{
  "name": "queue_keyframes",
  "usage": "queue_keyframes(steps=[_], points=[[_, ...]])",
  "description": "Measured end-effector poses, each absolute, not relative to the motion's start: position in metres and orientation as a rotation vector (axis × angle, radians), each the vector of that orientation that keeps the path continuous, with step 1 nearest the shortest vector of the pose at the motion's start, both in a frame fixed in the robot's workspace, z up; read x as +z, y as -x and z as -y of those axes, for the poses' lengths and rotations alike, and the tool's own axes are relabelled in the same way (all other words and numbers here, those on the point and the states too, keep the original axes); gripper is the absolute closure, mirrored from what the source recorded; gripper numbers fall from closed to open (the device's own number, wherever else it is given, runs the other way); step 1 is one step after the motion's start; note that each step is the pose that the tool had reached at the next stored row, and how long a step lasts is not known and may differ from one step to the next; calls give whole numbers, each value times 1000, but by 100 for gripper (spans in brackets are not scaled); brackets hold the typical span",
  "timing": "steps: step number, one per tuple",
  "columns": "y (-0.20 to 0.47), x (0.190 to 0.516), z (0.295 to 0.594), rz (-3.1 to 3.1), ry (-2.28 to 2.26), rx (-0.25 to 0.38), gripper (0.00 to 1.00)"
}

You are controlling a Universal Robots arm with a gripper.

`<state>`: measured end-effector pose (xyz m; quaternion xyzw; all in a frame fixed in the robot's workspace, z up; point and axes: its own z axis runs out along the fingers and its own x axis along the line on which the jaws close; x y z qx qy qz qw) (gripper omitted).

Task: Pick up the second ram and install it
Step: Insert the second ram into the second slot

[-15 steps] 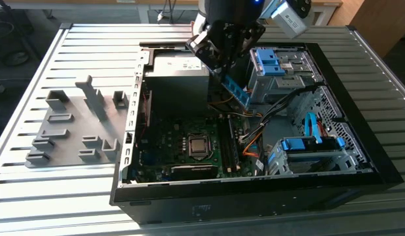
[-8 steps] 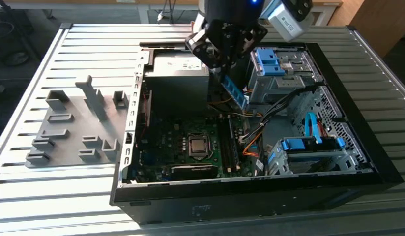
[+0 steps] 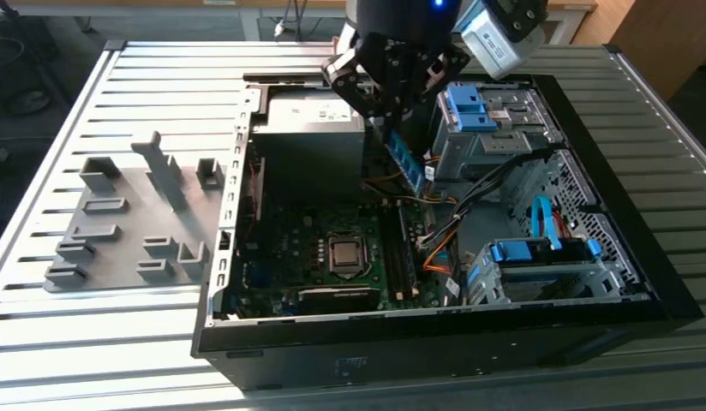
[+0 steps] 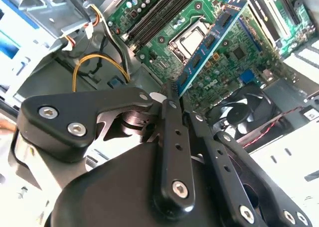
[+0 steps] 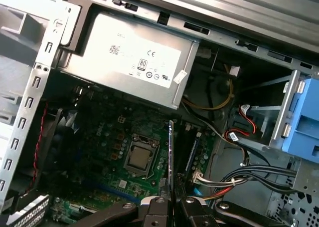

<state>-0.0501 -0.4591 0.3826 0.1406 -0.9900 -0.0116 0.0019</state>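
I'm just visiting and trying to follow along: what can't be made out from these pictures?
- Exterior view: the arm is cut off by the top edge, and the hand hides the upper end of the ram.
- Second wrist view: the hand's black links cover the ram's gripped end.
- First wrist view: the ram is edge-on, so its chips are hidden.

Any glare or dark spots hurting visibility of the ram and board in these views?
Exterior view: sunlight washes the slatted table, while the motherboard sits in shadow. Second wrist view: the second ram is well lit, with a blown-out patch at the picture's edge. First wrist view: the ram, edge-on in the claw, is dim; the power supply is bright.
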Motion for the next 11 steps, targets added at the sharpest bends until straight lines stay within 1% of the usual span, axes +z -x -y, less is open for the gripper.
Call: queue_keyframes(steps=[11], points=[[50,381,459,3135,-172,-37,86]])
